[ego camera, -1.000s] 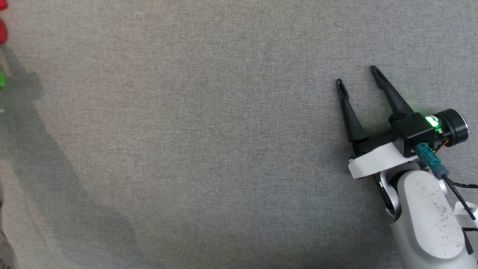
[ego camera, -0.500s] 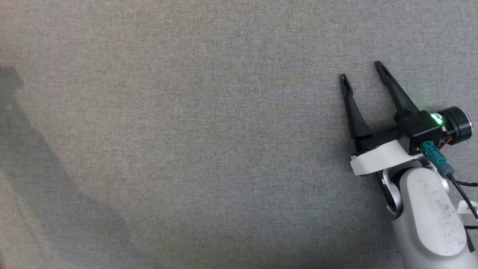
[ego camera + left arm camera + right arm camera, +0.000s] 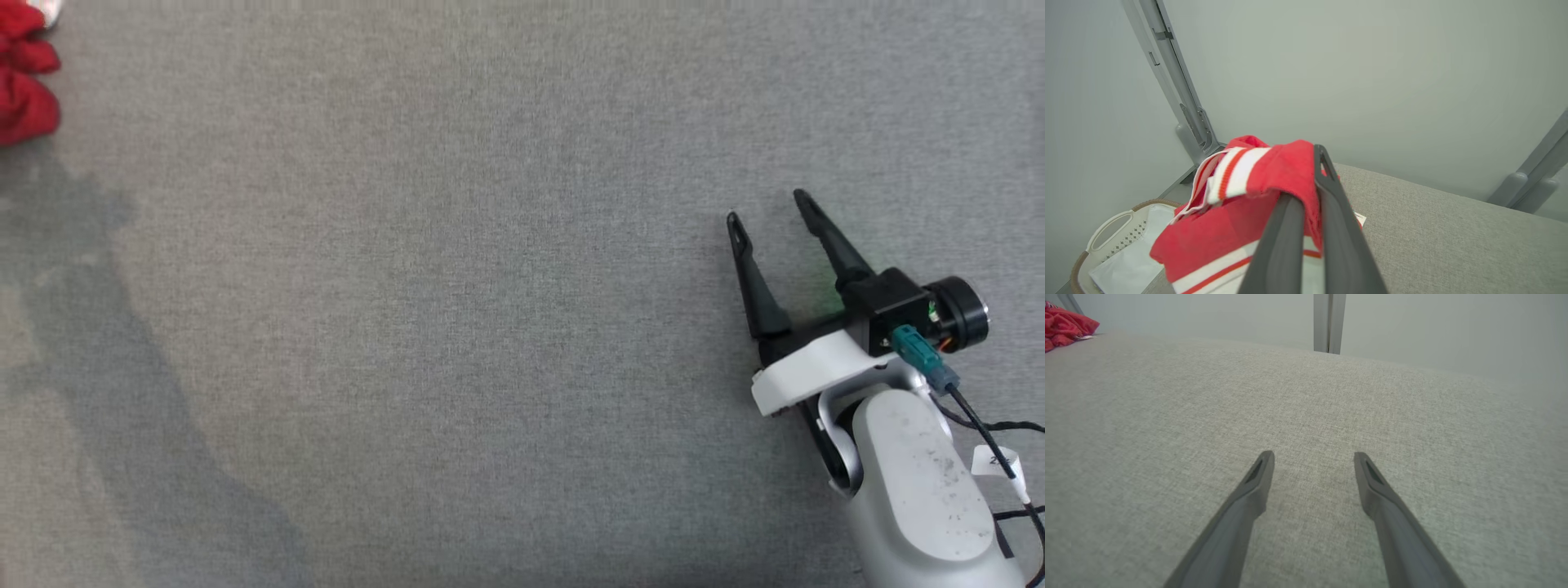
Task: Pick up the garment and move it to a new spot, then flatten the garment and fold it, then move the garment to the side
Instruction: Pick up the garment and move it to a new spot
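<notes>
The garment (image 3: 1229, 228) is red cloth with red-white striped trim, and it drapes bunched over my left gripper (image 3: 1306, 179), which is shut on a fold of it above the grey surface. A red bunch of the garment (image 3: 24, 98) peeks in at the head view's top left corner. The same red cloth, the garment (image 3: 1067, 324), lies at the far left of the right wrist view. My right gripper (image 3: 766, 207) sits open on bare grey cloth at the right. In its own wrist view the right gripper (image 3: 1313, 455) has nothing between its fingers.
A grey fabric surface (image 3: 457, 310) spreads under both arms. A white laundry basket (image 3: 1106, 232) with a brown rim sits beyond the surface's edge, below the garment. Grey posts (image 3: 1184, 102) stand against the pale wall, with another post (image 3: 1329, 322) behind the far edge.
The head view has shifted. Half a second ago its left edge showed no cloth; now a red bunch of the garment shows at its top left. The right gripper stays open.
</notes>
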Available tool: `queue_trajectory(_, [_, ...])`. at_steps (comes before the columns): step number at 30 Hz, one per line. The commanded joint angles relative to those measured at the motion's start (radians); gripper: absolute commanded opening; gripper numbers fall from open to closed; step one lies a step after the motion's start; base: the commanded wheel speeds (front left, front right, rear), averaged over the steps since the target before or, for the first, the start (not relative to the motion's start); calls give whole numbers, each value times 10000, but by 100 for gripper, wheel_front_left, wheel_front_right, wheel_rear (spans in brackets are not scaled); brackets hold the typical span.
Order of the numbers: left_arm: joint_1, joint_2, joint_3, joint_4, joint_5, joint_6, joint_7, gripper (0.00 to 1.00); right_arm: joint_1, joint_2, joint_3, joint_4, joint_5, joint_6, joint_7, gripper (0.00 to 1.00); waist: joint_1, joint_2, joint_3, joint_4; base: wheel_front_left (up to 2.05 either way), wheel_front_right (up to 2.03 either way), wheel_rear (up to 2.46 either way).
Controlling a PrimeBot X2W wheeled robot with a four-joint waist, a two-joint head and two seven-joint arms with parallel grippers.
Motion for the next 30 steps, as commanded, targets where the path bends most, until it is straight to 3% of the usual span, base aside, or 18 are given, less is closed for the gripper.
queue_trajectory(1, [92,-154,-211,-227,10,-40,18,0,196,-43,38,177,153,-17,-98,100,-1,0,-894,-287,0,0,0])
queue_trajectory(10, [551,-360,-2583,-2856,-455,-45,1197,0,848,-40,177,1145,905,-16,-282,100,-1,0,-2983,-1084,0,0,0])
queue_trajectory(16, [724,-566,-3621,-4553,-781,-47,2123,0,1464,-40,181,1349,1305,-16,-294,100,-1,0,-3987,-1650,0,0,0])
queue_trajectory(22, [141,-1017,-4142,-5557,-799,-35,2720,0,1811,-43,303,1335,1637,-16,-295,100,-1,0,-4465,-2282,0,0,0])
queue_trajectory(30, [-222,-1741,-4107,-5868,-1111,221,2515,0,1953,-40,40,1233,1715,-16,-296,100,-1,0,-4571,-2674,0,0,0])
